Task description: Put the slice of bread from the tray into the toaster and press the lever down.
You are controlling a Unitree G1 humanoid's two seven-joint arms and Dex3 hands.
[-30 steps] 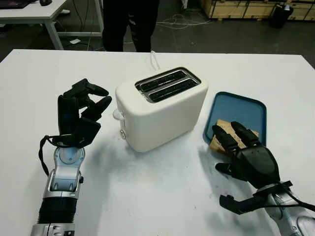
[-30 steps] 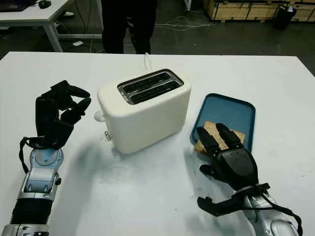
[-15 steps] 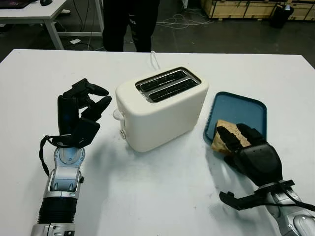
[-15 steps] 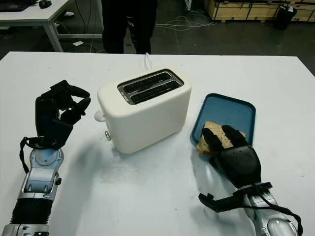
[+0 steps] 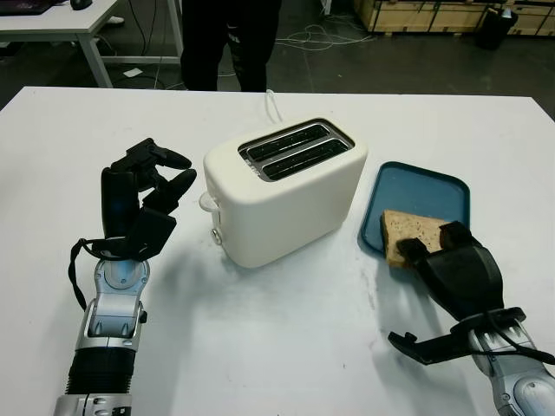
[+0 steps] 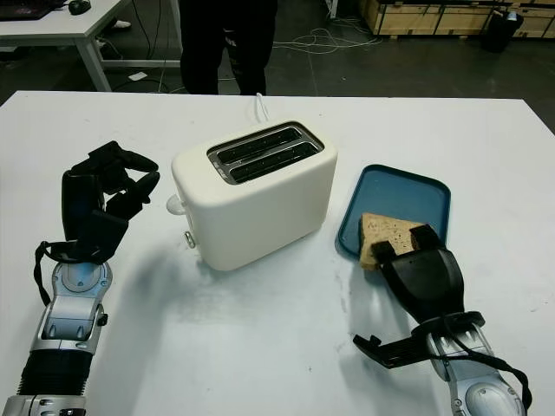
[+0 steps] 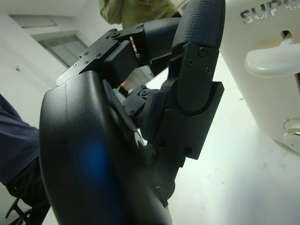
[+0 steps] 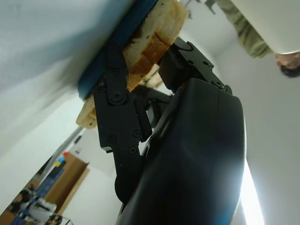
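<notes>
A seeded slice of bread (image 5: 404, 231) stands tilted up at the near left corner of the blue tray (image 5: 429, 185). My right hand (image 5: 431, 243) is closing on its near edge; the right wrist view has a finger (image 8: 117, 117) pressed against the bread (image 8: 157, 33) above the tray rim (image 8: 112, 49). The cream toaster (image 5: 290, 195) sits mid-table with both slots bare and its lever (image 5: 206, 201) up on the left end. My left hand (image 5: 146, 192) hovers left of the toaster with fingers curled and nothing in them, close to the lever (image 7: 272, 61).
A white cord (image 5: 272, 106) runs from behind the toaster toward the table's far edge. A person in dark clothes (image 5: 230, 43) stands just beyond that edge. Bare white tabletop (image 5: 286, 338) lies between my two arms.
My right hand's fingers lay flat over the bread; they have since begun to close on it and drawn back, tipping the slice up off the tray. The left hand has not moved.
</notes>
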